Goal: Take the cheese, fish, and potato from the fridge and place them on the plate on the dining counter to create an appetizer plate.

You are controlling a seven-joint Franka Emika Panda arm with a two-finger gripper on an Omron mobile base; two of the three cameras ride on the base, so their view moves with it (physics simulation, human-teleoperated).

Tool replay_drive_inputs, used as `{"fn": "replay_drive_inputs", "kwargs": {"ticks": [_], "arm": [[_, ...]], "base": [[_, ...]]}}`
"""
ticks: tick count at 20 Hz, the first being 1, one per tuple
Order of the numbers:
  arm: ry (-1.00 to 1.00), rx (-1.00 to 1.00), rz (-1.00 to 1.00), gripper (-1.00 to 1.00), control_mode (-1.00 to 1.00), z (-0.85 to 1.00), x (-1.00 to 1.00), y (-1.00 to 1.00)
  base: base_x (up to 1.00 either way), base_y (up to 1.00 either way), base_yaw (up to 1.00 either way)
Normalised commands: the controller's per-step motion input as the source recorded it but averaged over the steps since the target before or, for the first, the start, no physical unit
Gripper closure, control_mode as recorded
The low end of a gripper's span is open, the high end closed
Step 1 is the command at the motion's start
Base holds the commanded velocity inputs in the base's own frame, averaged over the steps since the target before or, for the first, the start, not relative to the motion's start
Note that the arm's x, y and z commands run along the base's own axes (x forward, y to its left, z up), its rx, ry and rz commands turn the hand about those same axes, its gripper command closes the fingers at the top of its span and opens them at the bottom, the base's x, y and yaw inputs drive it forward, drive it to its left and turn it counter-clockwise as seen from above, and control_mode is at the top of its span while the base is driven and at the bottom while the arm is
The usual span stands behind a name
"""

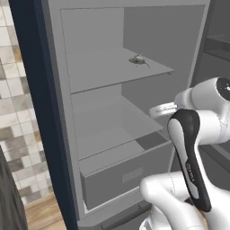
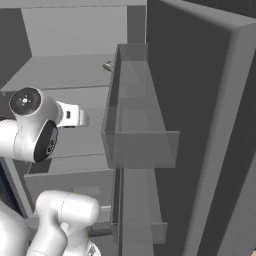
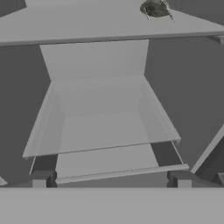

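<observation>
Reaching into the fridge (image 1: 63, 112) with gripper (image 3: 111, 179) jaws apart, we are judging the upper-shelf fish (image 1: 139, 60) slippery, best pinched mid-body.

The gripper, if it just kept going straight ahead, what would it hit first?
Probably the fridge's lower shelf or the back wall behind it; depth is unclear. The open gripper points there, below the fish.

The white arm rose bent at the elbow, its hand reaching forward and level. The gripper (image 3: 111, 180) pointed ahead with its jaws spread wide, holding nothing.
</observation>
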Motion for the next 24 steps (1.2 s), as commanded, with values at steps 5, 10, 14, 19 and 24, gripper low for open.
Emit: {"fn": "replay_drive_inputs", "kwargs": {"ticks": [5, 10, 14, 19, 24], "arm": [[0.00, -0.06, -0.15, -1.00, -1.00, 0.43, 0.02, 0.03], [0.00, 0.00, -0.11, -1.00, -1.00, 0.46, 0.22, 0.00], [-0.02, 0.00, -0.04, -1.00, -1.00, 0.52, 0.20, 0.00], [-0.02, 0.00, -0.07, -1.00, -1.00, 0.32, 0.25, -0.03], [-0.01, 0.00, -0.02, -1.00, -1.00, 0.04, 0.50, -0.01]], "base": [[0.00, 0.00, 0.00], [0.00, 0.00, 0.00], [0.00, 0.00, 0.00], [0.00, 0.00, 0.00], [0.00, 0.00, 0.00]]}}
